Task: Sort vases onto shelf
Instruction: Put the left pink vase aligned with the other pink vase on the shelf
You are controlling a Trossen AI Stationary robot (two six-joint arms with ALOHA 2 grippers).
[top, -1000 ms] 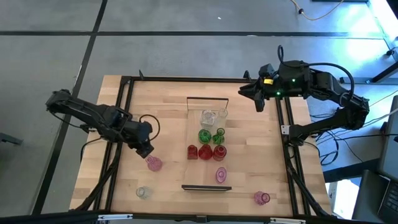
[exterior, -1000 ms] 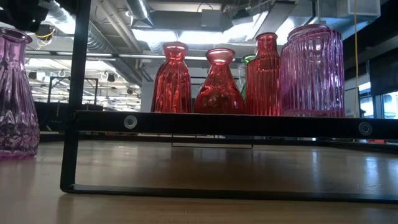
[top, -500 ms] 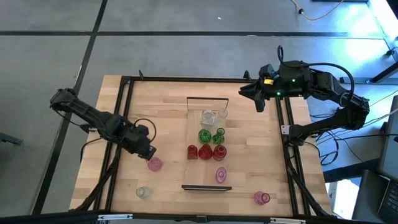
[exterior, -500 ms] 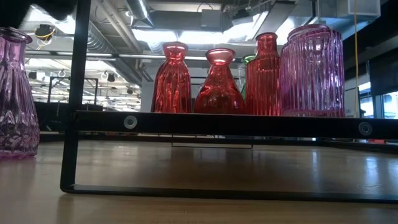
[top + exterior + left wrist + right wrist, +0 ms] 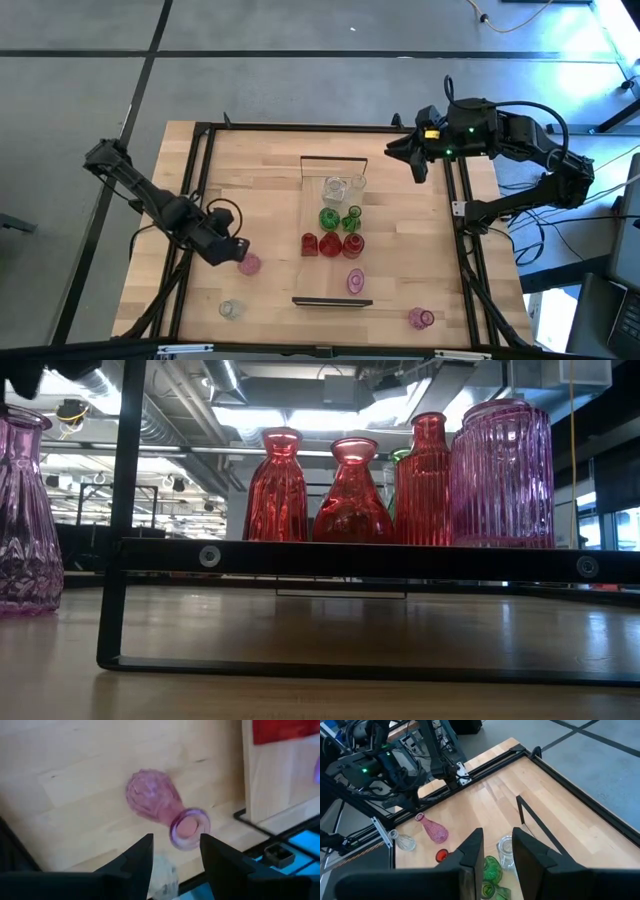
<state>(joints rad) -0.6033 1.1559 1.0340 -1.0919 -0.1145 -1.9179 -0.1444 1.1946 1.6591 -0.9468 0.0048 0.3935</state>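
Robotics lab, exposed ceiling ducts (image 5: 160,420), concrete floor (image 5: 300,80), loose cables (image 5: 520,15)

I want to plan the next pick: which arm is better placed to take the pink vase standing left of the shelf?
Left. The left gripper is open beside the pink vase; the right gripper waits at the far right edge.

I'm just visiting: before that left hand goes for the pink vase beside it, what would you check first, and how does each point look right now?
1. Left hand open: ok, fingers apart in its wrist view.
2. Pink vase upright: ok, standing in the low view.
3. Hand lined up with the vase: ok, the neck shows between its fingers.
4. Free spot on shelf: ok, bare board beside the pink vase already there.
5. Right hand out of the way: ok, at the far table edge.
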